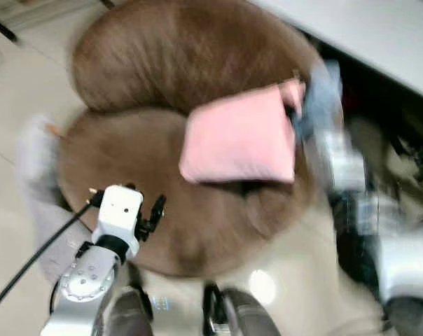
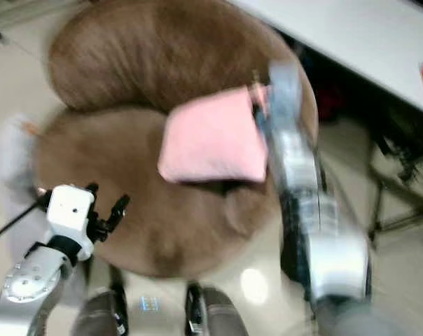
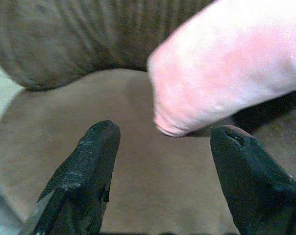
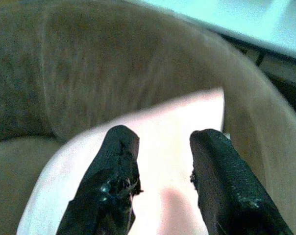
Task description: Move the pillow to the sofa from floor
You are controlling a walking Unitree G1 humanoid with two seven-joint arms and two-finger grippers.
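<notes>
The pillow [image 1: 239, 136] lies on the sofa [image 1: 162, 63] seat. It appears light and soft; grip an edge. Right gripper [image 4: 160, 166] spread over the pillow; left gripper [image 3: 162, 171] spread beside it.

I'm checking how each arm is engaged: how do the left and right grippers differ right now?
The left gripper hovers over the brown sofa seat, short of the pink pillow, fingers wide apart. The right gripper is over the pillow itself, fingers closer together, and its arm is motion-blurred. Both are open, holding nothing.
</notes>
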